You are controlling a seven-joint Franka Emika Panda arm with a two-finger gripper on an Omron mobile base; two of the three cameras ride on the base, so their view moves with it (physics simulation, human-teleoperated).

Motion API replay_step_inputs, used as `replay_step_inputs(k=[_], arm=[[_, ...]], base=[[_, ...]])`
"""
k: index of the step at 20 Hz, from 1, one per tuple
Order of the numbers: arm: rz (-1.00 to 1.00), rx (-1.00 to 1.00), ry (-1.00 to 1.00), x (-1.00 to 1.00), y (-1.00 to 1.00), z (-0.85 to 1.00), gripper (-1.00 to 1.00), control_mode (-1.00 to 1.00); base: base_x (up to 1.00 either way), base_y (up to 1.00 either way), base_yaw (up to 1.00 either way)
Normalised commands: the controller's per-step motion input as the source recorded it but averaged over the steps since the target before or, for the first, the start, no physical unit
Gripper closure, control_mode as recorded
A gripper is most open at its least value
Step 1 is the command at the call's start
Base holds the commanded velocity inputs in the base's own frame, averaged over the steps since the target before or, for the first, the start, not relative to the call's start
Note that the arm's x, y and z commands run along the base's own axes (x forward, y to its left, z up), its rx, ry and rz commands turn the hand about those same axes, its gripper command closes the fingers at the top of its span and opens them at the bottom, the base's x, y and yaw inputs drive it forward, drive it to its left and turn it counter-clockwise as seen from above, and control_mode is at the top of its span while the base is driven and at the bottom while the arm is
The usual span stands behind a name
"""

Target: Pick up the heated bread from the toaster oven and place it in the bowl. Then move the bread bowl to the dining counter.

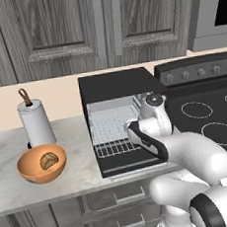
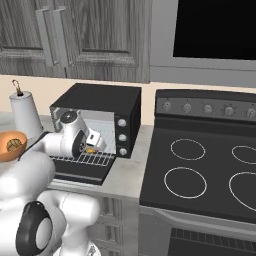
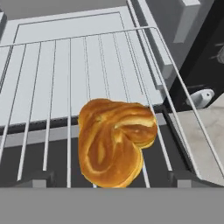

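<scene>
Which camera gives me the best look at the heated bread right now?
The hand view: the heated bread sits close and unobstructed on the wire rack. The right base view catches just a golden sliver beside the robot's wrist. In the left base view the arm covers that spot.

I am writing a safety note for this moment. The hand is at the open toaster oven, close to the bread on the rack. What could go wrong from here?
1. The heated bread lies around the middle of the wire rack; a poor grip might push it off onto the drop-down door.
2. The bowl already holds a duller bread piece, so the new piece may land on it and roll out.
3. The arm works inside the toaster oven, so it may bump the walls when lifting.
</scene>
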Motion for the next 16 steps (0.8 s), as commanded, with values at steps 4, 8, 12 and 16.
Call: replay_step_inputs(k=[4,8,12,16], arm=[[-0.05,0.00,0.00,0.13,0.00,-0.20,-1.00,-1.00],[-0.04,0.00,0.00,0.06,0.00,-0.27,-1.00,-1.00],[-0.03,0.00,0.00,0.11,0.00,-0.18,-1.00,-1.00],[-0.01,0.00,0.02,0.17,0.00,-0.06,1.00,-1.00]], base=[[0.00,0.00,0.00],[0.00,0.00,0.00],[0.00,0.00,0.00],[0.00,0.00,0.00]])
